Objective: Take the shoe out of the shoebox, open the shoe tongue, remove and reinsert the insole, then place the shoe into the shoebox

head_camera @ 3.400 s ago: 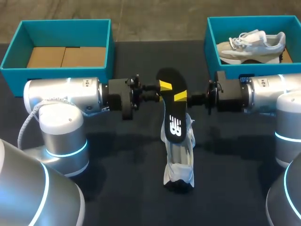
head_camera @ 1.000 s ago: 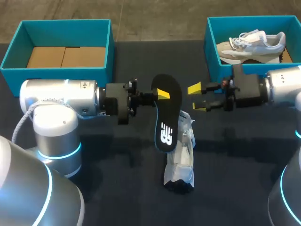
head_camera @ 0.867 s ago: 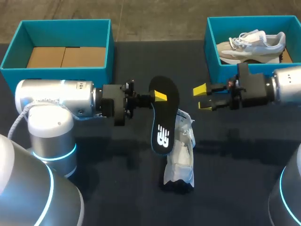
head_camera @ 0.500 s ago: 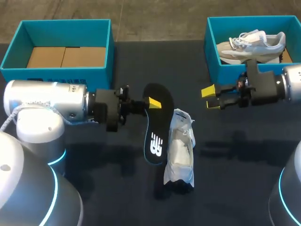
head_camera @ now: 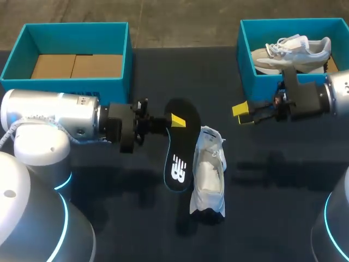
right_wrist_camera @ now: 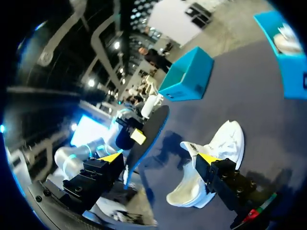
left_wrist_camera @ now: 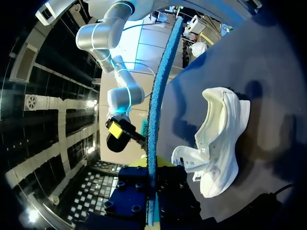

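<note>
**Insole out of the shoe, pinched in your left gripper; right gripper open and empty**

A dark table point(head_camera: 272, 207) fills the head view, and your two arms come in across its middle from either side.

Nearest you, in the lower middle of the frame, the white shoe point(head_camera: 210, 174) lies lengthwise on the table, with neither gripper touching it. The left wrist view shows the same shoe point(left_wrist_camera: 220, 139) on the cloth just beside that gripper.

Just left of the shoe and a little above it in the frame, the black insole point(head_camera: 180, 147) hangs at a slant with its printed face up. Its lower end hangs in the air, clear of the shoe.

Your left gripper point(head_camera: 174, 120) is clamped on the insole's upper end, left of centre. In its wrist view the insole point(left_wrist_camera: 157, 105) runs edge-on between the two fingers.

Your right gripper point(head_camera: 244, 115) hovers right of centre, well apart from the insole and the shoe. Its yellow tips are spread with nothing between them. Its own view shows the same gap point(right_wrist_camera: 159, 158), with the shoe point(right_wrist_camera: 216, 153) ahead of the fingers.

Farthest off, the left-hand shoebox point(head_camera: 65, 83) sits in the upper left with only its cardboard floor showing. The right-hand shoebox point(head_camera: 256, 79) in the upper right holds a second shoe point(head_camera: 292, 52).
</note>
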You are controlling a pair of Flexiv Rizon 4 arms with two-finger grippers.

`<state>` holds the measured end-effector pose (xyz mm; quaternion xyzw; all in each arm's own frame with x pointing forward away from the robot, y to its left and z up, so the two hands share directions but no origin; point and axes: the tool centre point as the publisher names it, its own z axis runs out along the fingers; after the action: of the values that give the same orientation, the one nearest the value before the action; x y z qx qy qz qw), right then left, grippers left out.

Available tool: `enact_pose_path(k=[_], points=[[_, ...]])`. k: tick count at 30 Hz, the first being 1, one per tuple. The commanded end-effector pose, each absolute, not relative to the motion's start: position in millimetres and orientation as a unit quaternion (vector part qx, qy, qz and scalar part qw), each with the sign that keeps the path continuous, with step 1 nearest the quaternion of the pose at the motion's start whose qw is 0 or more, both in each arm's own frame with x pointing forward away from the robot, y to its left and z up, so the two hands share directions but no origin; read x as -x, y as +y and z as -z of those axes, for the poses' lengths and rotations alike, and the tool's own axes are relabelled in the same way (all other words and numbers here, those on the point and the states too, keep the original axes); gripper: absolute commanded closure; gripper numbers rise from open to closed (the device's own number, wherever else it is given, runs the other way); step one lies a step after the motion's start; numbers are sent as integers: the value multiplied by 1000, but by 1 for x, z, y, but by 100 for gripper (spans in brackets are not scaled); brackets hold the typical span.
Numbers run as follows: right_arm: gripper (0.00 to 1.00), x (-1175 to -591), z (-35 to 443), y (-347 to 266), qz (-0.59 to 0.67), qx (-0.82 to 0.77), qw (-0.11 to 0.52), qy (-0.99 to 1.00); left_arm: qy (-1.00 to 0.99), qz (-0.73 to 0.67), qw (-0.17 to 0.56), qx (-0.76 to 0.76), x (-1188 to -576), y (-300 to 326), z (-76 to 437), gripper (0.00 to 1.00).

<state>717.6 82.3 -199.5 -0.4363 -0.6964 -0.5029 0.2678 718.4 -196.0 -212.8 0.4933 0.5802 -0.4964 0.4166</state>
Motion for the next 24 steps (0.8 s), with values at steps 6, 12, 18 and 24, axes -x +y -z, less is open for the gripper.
enact_pose_path(k=[6, 12, 18, 24], points=[[0, -703, 198, 59, 511, 365, 202, -751, 596, 517, 387, -477, -697, -189, 211, 100], [0, -691, 207, 47, 514, 338, 165, -771, 635, 519, 352, -452, -683, -187, 204, 100], [0, -683, 211, 44, 515, 322, 152, -780, 651, 545, 324, -417, -675, -190, 202, 100], [0, -683, 211, 44, 515, 322, 152, -780, 651, 545, 324, -417, -675, -190, 202, 100]])
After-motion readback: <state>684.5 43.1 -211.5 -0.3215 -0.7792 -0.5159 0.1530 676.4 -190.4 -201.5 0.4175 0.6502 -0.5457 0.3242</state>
